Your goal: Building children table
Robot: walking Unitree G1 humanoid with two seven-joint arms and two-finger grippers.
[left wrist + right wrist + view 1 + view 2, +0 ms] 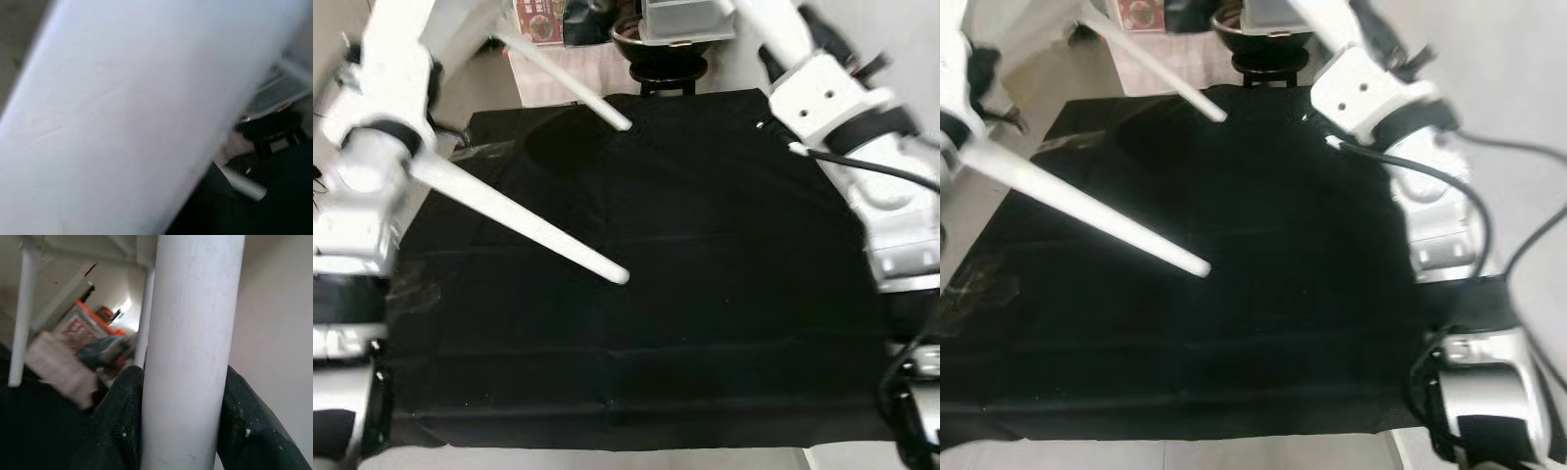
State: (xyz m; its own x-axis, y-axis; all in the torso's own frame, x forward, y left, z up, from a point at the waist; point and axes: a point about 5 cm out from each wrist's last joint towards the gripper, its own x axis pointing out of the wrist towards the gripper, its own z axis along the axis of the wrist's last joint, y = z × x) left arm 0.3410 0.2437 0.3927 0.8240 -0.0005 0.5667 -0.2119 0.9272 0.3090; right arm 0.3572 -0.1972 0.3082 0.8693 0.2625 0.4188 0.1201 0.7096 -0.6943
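Observation:
The white children's table is held tilted above a black cloth (705,294). Two of its round white legs slant down over the cloth: a long one (519,220) from the left and a thinner one (568,83) farther back. In the right wrist view, my right gripper (183,382) is shut on a third white leg (190,333), with black fingers (115,426) pressed on both sides of it. My right arm (862,147) reaches up at the right. My left arm (362,166) rises at the left, and its wrist view has a blurred white table surface (122,122) right against it.
The black cloth covers a table top ahead, with pale floor (862,458) past its near edge. Behind its far edge stand a black stool with a dark bowl (666,54) and a red printed box (540,20). A black cable (871,168) runs along my right arm.

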